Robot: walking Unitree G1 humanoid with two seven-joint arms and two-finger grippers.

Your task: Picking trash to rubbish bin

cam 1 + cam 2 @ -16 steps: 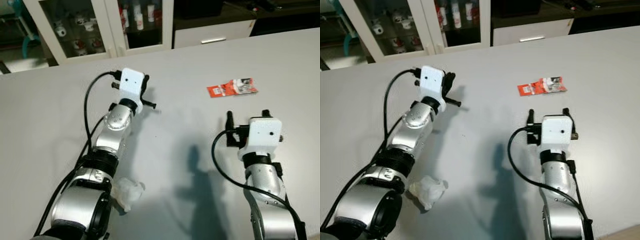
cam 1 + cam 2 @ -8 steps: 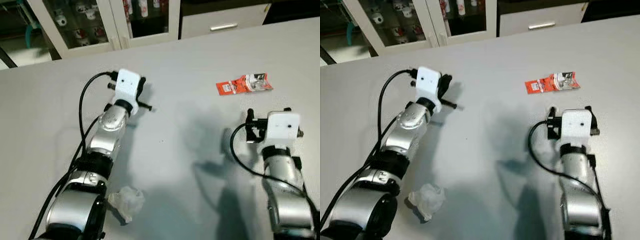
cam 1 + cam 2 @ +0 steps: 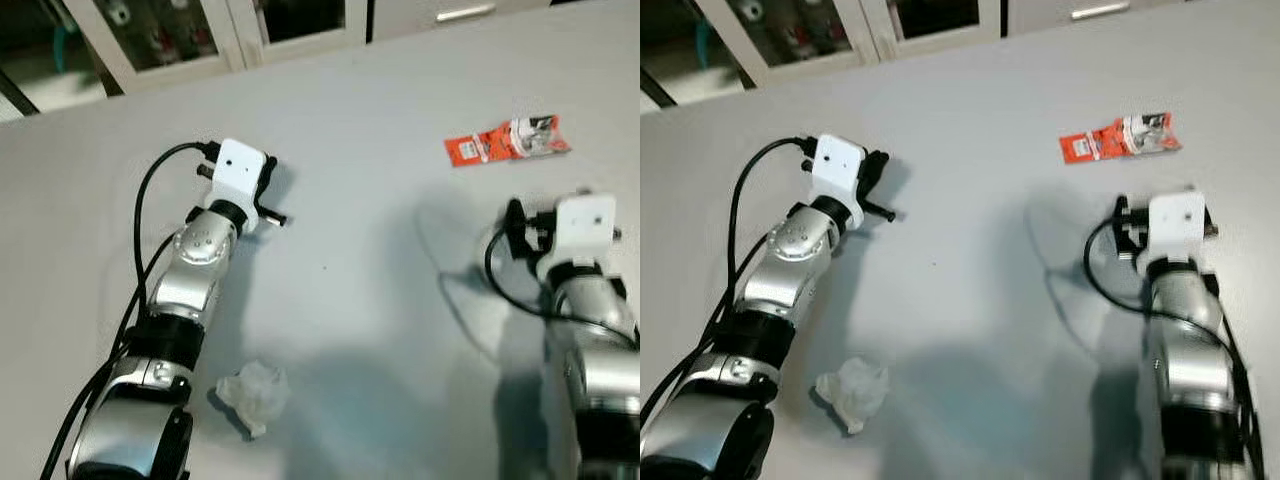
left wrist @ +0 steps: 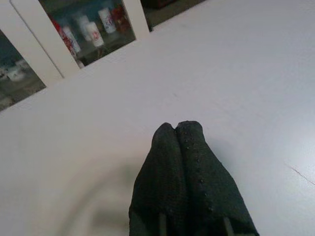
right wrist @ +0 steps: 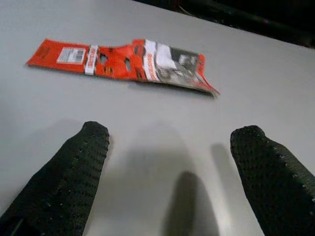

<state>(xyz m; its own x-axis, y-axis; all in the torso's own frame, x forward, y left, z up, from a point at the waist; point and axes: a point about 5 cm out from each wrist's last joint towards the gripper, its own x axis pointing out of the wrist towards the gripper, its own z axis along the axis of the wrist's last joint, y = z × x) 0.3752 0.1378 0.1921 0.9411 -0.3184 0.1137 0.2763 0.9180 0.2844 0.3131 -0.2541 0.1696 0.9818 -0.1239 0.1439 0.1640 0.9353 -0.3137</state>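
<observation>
Hovering over the grey table (image 3: 380, 330), my right gripper (image 5: 170, 157) has its fingers spread wide, just short of the red wrapper (image 5: 123, 63) that lies flat on the table ahead of them. My left gripper (image 4: 178, 129) has its fingers pressed together, well apart from the wrapper on its right. A crumpled tissue (image 3: 255, 393) lies on the table beside my left arm, far from the wrapper.

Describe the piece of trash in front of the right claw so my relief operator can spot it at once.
On the wide grey table, look just beyond the open right claw. A flat orange-red packet lies there with a printed silver end. The other trash, a crumpled whitish wad, sits beside the left arm.
</observation>
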